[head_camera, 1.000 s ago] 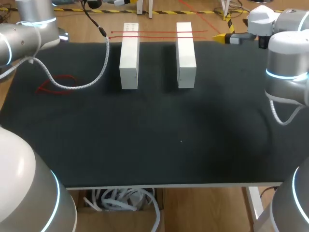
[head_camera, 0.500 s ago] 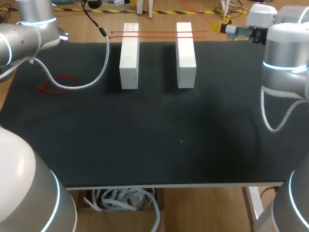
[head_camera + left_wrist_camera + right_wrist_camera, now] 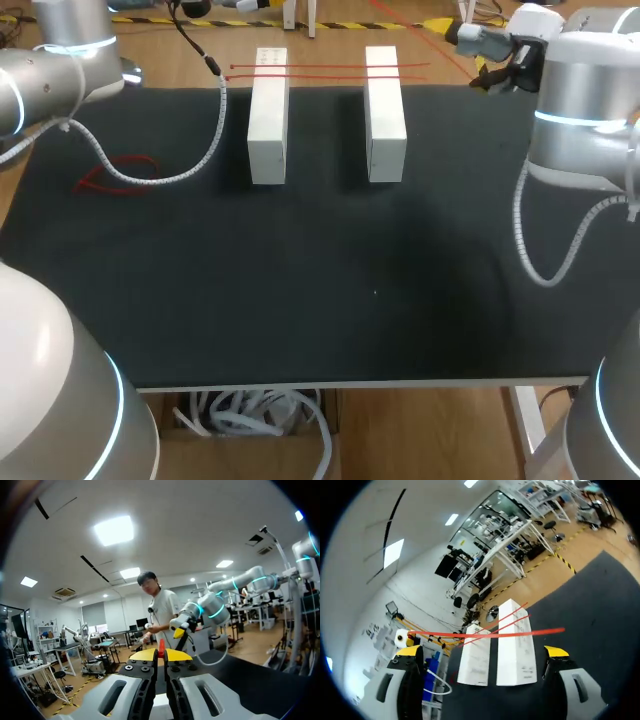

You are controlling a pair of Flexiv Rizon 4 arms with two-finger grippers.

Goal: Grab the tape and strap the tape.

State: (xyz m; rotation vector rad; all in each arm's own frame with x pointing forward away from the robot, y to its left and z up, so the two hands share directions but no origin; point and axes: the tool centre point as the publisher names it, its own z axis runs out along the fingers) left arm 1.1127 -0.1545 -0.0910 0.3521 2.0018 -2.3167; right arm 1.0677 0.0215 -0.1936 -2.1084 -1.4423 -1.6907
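Bright, even overhead light; white blocks [image 3: 268, 120] throw soft shadows on matte dark table [image 3: 300, 300].

You are looking at a table [image 3: 330, 300] covered by a black mat. 2 white blocks, left block [image 3: 268, 115] and right block [image 3: 385, 112], stand side by side, apart, near its far edge. A red tape loop [image 3: 120, 175] and a white cable [image 3: 190, 165] lie at its left.

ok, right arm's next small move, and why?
Probably ease the right gripper forward towards the thin red tape held out in the air by the left gripper: the right one's fingers stand open and empty, and the tape's end pokes past the nearer block, short of them.
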